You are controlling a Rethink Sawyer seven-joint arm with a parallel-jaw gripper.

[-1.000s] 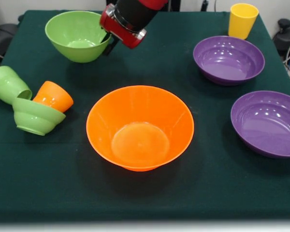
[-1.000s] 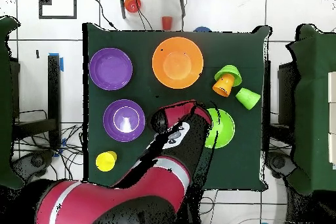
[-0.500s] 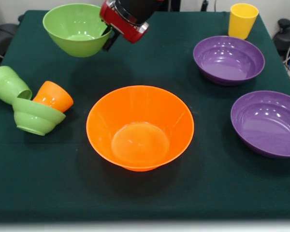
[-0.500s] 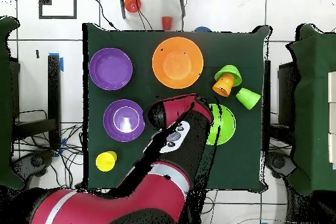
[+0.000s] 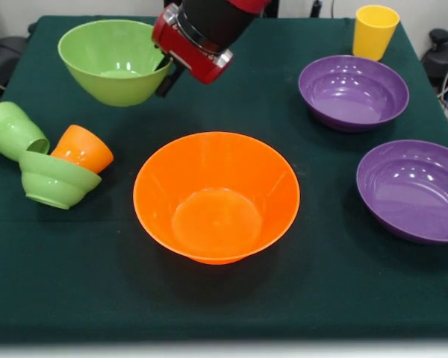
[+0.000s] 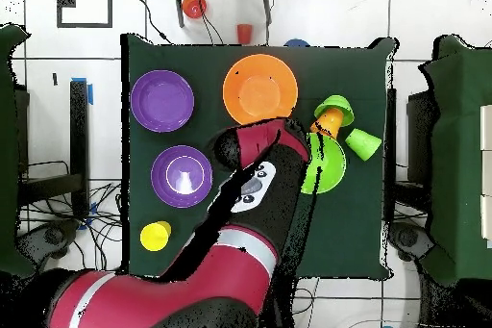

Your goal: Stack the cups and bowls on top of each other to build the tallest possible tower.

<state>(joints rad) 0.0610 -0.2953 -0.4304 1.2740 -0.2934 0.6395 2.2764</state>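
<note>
Mid-carry over the counter [image 5: 231,321]: tool [image 5: 164,80] clamped on the rim of the medium light-green bowl [image 5: 112,63], one black finger visible against the outer wall, bowl hanging upright beside the tool and apparently clear of the cloth, judging by the shadow beneath. Gripped at the rim, probably so the open mouth stays level for nesting.

Below the tool in the front view, near the counter's middle: the large orange bowl [image 5: 216,195], upright and empty, the likely base of the tower, being the widest piece. Not yet anything nested inside it.

Beside the carried bowl, off toward the counter's edge: a loose cluster of the small light-green bowl [image 5: 52,179], the orange cup [image 5: 84,149] and the light-green cup [image 5: 11,130], the two cups tipped on their sides, the orange one touching the small bowl. Awkward poses for any later pick.

Well apart on the tool's other side: two purple bowls [image 5: 353,91] [image 5: 414,190], upright, and the yellow cup [image 5: 375,31] standing at the far corner.

Overhead, the arm [image 6: 250,209] stretched across the cloth, the green bowl just beside the orange one. Next move, at a guess: short travel over the orange bowl, then a level lowering. Main risk: a tilted bowl catching the orange rim.
</note>
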